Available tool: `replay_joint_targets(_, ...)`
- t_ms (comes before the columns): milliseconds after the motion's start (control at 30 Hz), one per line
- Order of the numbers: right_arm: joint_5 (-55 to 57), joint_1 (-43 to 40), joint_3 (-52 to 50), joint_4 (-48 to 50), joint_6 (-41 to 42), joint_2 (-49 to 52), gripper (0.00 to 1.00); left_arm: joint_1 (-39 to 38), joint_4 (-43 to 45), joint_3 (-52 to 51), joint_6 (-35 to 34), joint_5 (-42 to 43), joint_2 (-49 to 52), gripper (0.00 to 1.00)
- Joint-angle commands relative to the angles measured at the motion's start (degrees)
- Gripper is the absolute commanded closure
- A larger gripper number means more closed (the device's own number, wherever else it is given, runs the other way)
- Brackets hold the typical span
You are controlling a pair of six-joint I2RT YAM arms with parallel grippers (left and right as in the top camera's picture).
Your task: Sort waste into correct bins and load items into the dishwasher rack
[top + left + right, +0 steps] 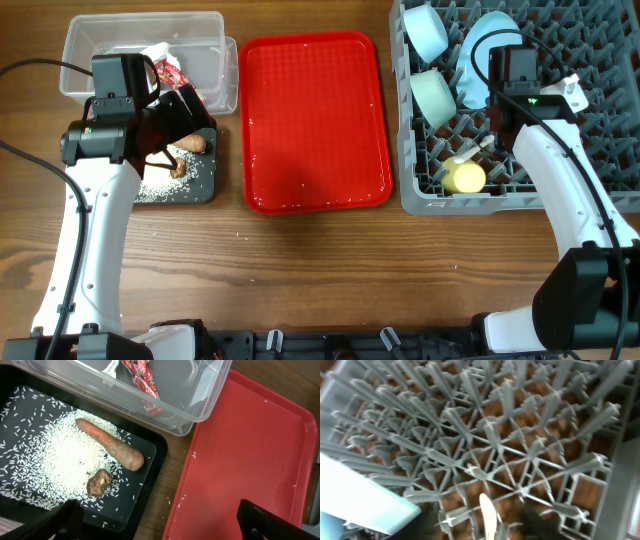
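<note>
Wooden surface (330,270): red tray (315,120) separates black tray (159,460), holding rice (60,465) and carrot (110,445), from dishwasher rack (600,120). Left gripper (160,517) apart; right gripper (492,132) state unclear, blurred; white spoon (489,512) cut off.

1. Brown wooden table (320,270).
2. Far left: clear rectangular plastic tub (140,22), shallow black rectangular tray (203,187) just beside.
3. Middle: flat red plastic tray (315,120).
4. Right: large grey pegged plastic crate (500,203).
5. Loose white rice grains (169,502) on bare wood between black and red trays.
</note>
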Motion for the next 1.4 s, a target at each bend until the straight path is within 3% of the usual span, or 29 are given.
replay_joint_targets(0,-1.0,0.0,0.5,1.9,-8.8,-0.2,0.18,0.0,0.1,0.3,0.5,-0.8,0.3,0.00)
replay_joint_targets(67,-3.9,0.0,2.3,1.2,-14.1,-1.6,0.07,0.0,0.1,0.3,0.5,-0.8,0.3,0.00)
replay_joint_targets(167,-11.0,0.0,6.2,-2.8,-20.3,-7.0,0.01,0.0,0.1,0.3,0.5,-0.8,0.3,0.00)
replay_joint_targets(300,-33.3,0.0,7.9,-7.1,-39.2,-19.6,0.01,0.0,0.1,0.3,0.5,-0.8,0.3,0.00)
replay_joint_targets(433,-45.4,0.0,7.9,-14.5,-41.5,-32.9,0.00,0.0,0.1,0.3,0.5,-0.8,0.3,0.00)
replay_joint_targets(633,-39.1,0.0,7.9,-21.4,-42.8,-43.7,0.00,0.0,0.1,0.3,0.5,-0.8,0.3,0.00)
replay_joint_targets(800,-34.7,0.1,5.7,-22.3,-52.7,-49.6,0.00,0.0,0.1,0.3,0.5,-0.8,0.3,0.00)
replay_joint_targets(933,-34.0,0.1,-9.0,-7.4,-61.2,-57.5,0.00,0.0,0.1,0.3,0.5,-0.8,0.3,0.00)
replay_joint_targets(1200,-40.5,0.1,-54.3,33.8,-60.5,-80.1,0.00,0.0,0.1,0.3,0.5,-0.8,0.3,0.00)
replay_joint_targets(1367,-40.5,0.1,-68.2,40.0,-55.9,-90.0,0.00,0.0,0.1,0.3,0.5,-0.8,0.3,0.00)
